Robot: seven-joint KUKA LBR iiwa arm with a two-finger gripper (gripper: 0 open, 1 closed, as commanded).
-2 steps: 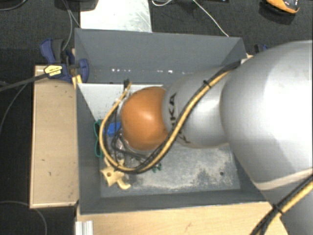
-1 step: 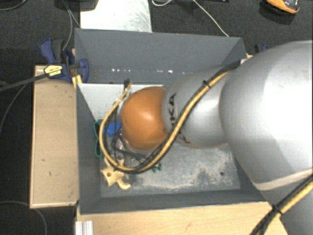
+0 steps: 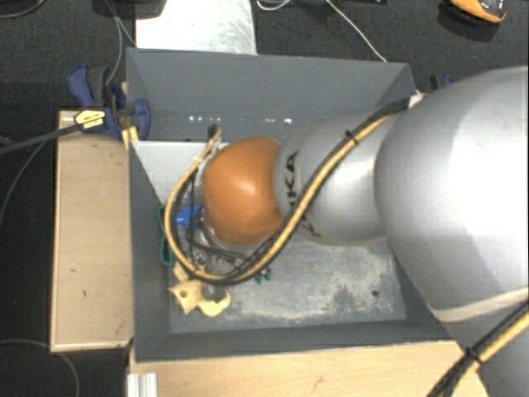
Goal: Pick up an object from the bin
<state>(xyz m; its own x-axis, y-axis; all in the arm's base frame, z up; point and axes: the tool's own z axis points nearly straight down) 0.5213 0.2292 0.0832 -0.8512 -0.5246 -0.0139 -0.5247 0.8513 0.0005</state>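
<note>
At the left wall of the bin (image 3: 273,89), close to its front-left corner, we record one pale yellow lump (image 3: 199,298) of uneven shape, lying on the grey floor. It lies just beside the claw (image 3: 212,260), on the side toward the front wall; we cannot tell whether the two touch. We also cannot tell how far the claw is open, or whether it has hold of anything, because the orange cover (image 3: 241,190) on the wrist hides it from above. A blue thing (image 3: 188,217) and a thin green thing (image 3: 164,251) lie against the left wall, beside the claw. A yellow-and-black cable (image 3: 177,198) loops round the cover. The silver arm (image 3: 430,188) crosses the right wall.
</note>
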